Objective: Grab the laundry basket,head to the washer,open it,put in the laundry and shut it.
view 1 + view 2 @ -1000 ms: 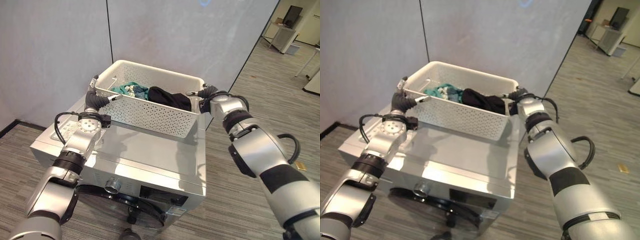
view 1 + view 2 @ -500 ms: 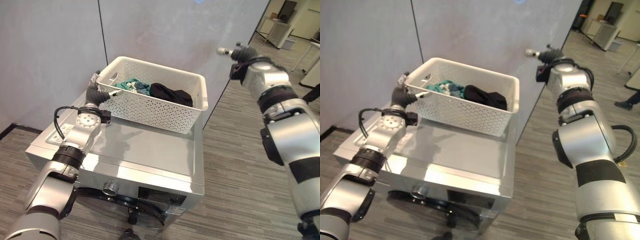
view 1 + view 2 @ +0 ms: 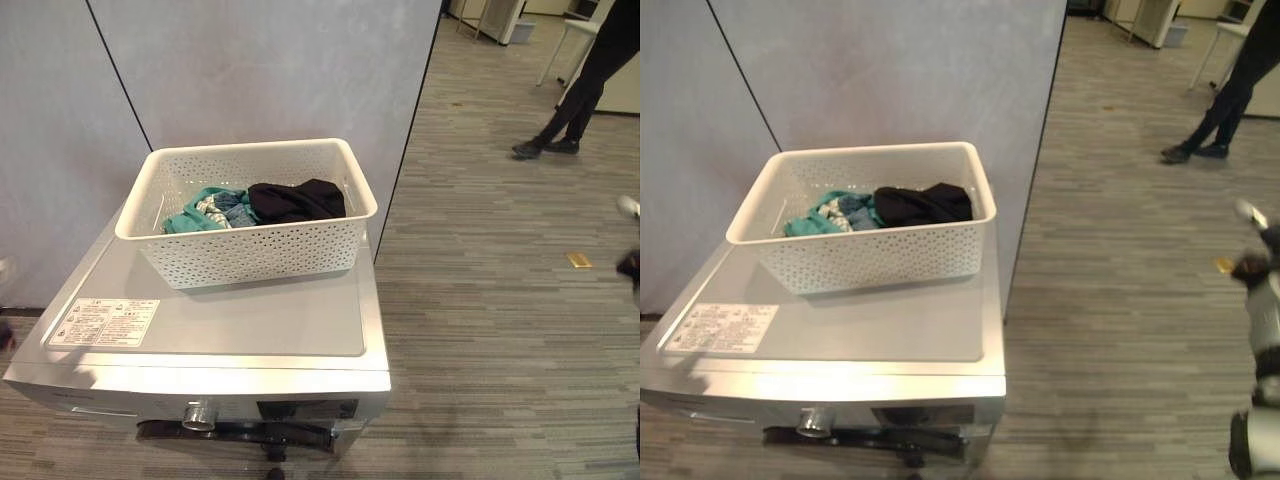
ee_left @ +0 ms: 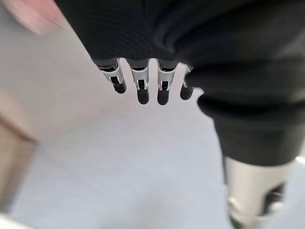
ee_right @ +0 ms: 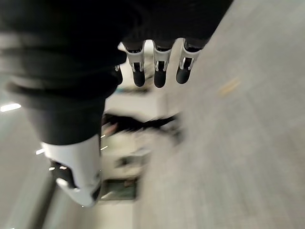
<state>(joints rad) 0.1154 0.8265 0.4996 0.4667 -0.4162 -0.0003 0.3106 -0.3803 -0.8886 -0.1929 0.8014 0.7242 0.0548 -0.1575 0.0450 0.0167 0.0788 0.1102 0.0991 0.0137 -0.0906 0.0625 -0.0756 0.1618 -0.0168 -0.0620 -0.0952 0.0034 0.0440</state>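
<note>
Left eye: laundry basket (image 3: pixel 250 250) sits on the washer (image 3: pixel 250 330) top, laundry (image 3: pixel 262 203) inside, nothing touching it. Right eye: right hand (image 3: pixel 1252 262) well off to the washer's right. Wrist views: left hand (image 4: pixel 143 86) fingers straight, empty; right hand fingers (image 5: pixel 159 69) straight, empty.

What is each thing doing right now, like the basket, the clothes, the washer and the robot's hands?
Laundry basket: upright on the washer, untouched.
Laundry: heaped inside the basket.
Washer: door not yet opened.
Left hand: open, holding nothing.
Right hand: open, holding nothing.
</note>
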